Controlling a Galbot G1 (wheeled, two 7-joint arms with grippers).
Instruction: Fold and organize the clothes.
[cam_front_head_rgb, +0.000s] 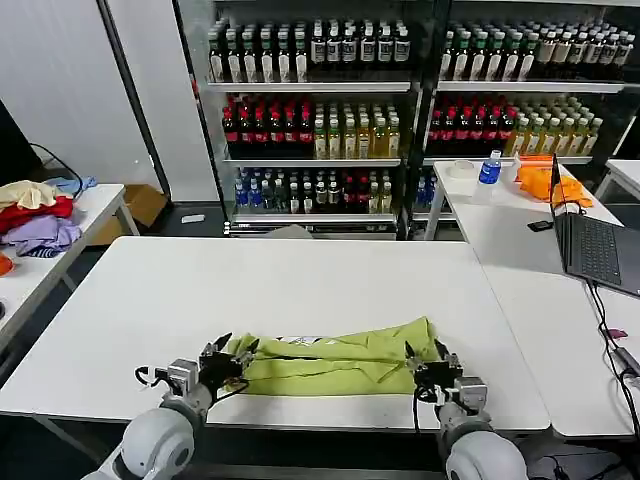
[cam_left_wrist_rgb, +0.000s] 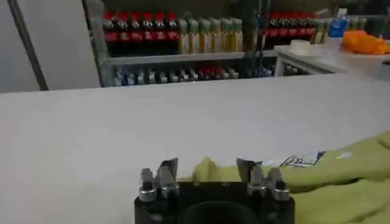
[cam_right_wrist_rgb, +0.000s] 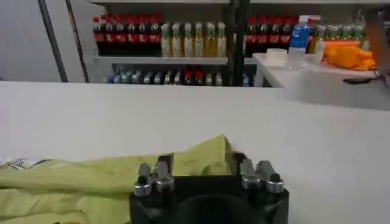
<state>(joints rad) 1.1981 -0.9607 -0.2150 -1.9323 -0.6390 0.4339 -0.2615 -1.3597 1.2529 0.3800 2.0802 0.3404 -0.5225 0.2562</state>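
The lime yellow-green T-shirt (cam_front_head_rgb: 335, 360) lies bunched into a long strip near the front edge of the white table (cam_front_head_rgb: 300, 280). A bit of white print (cam_left_wrist_rgb: 301, 160) peeks out along its far side. My left gripper (cam_front_head_rgb: 228, 356) is at the strip's left end. It is open, and a peak of the fabric (cam_left_wrist_rgb: 341, 176) rises between its spread fingers (cam_left_wrist_rgb: 207, 172). At the right end my right gripper (cam_front_head_rgb: 428, 364) is also open, with the shirt's corner (cam_right_wrist_rgb: 207, 152) standing between its fingers (cam_right_wrist_rgb: 200, 165).
A side table on the left holds a red, lavender and cream garment pile (cam_front_head_rgb: 35, 215). The right table carries a laptop (cam_front_head_rgb: 595, 245), a blue-labelled bottle (cam_front_head_rgb: 489, 168) and an orange cloth heap (cam_front_head_rgb: 555, 182). Drink coolers (cam_front_head_rgb: 320, 110) stand behind.
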